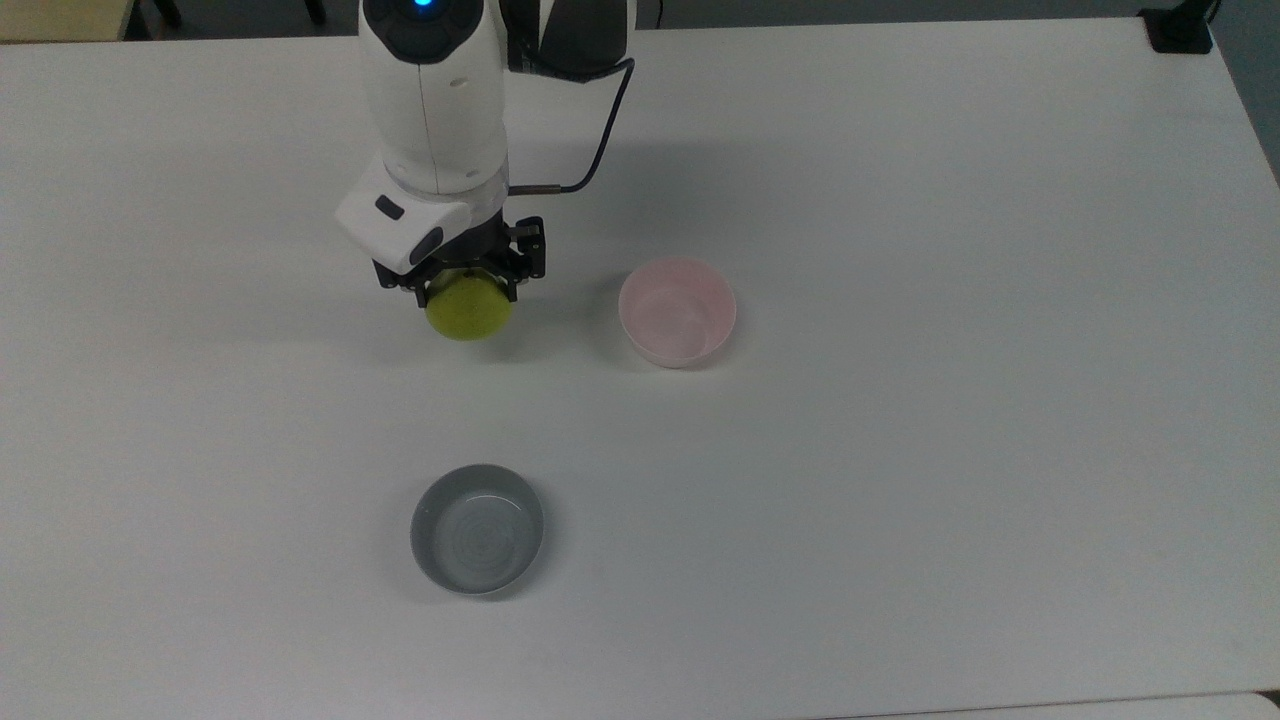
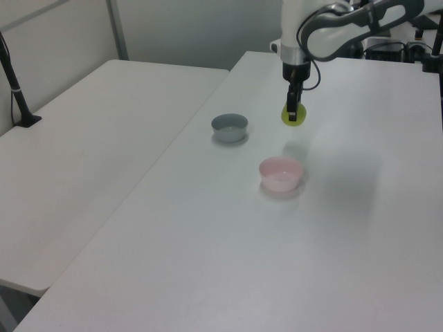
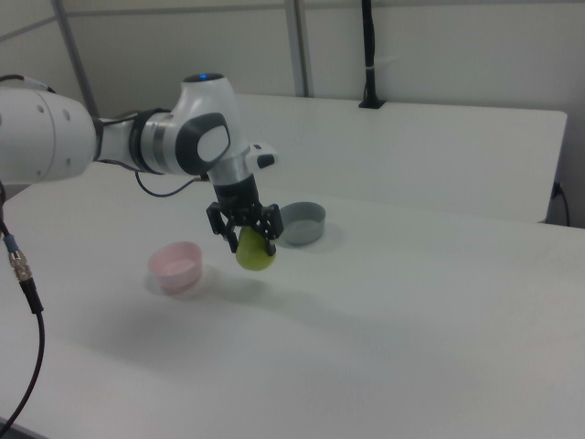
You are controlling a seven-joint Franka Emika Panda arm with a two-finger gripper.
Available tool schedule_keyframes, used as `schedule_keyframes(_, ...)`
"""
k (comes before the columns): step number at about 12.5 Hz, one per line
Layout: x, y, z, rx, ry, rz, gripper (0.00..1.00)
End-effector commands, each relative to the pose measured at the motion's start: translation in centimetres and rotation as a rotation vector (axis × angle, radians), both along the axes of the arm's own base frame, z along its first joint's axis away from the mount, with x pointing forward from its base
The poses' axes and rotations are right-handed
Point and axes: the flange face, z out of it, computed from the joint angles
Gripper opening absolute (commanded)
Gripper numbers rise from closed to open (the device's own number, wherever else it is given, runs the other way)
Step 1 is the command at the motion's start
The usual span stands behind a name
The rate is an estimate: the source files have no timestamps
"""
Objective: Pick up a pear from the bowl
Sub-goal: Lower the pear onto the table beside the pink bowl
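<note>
Gripper (image 1: 466, 290) of the arm holds the pear (image 1: 469, 310) between its two fingers, which are closed around the upper part of the fruit. The pear hangs in the air above the table (image 1: 950, 450), clear of the surface, on the top view's left of the pink bowl (image 1: 677, 312) and apart from it.

The risk I see is a slip. The fruit is round and smooth, and most of its body hangs below the fingers, so a quick swing or stop of the arm could let it slide out, drop on the table and roll away. How deep the fingers bite is hard to judge from these views, maybe only near the narrow top.

The pink bowl is empty, its inside plain. The grey bowl (image 1: 477, 529), well apart from it, holds nothing either.
</note>
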Motion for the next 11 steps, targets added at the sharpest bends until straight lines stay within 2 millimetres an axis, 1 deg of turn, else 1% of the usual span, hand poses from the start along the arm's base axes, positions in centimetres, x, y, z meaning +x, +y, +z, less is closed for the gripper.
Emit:
schedule_keyframes(1, 0.2, 0.1, -2.3, 0.011, -0.015, 0.006, 0.58)
schedule_keyframes(4, 0.7, 0.2, -3.9, 0.011, -0.028, 0.001, 0.58)
schedule_keyframes(11, 0.9, 0.4, -5.7, 0.007, -0.011, 0.002, 0.66)
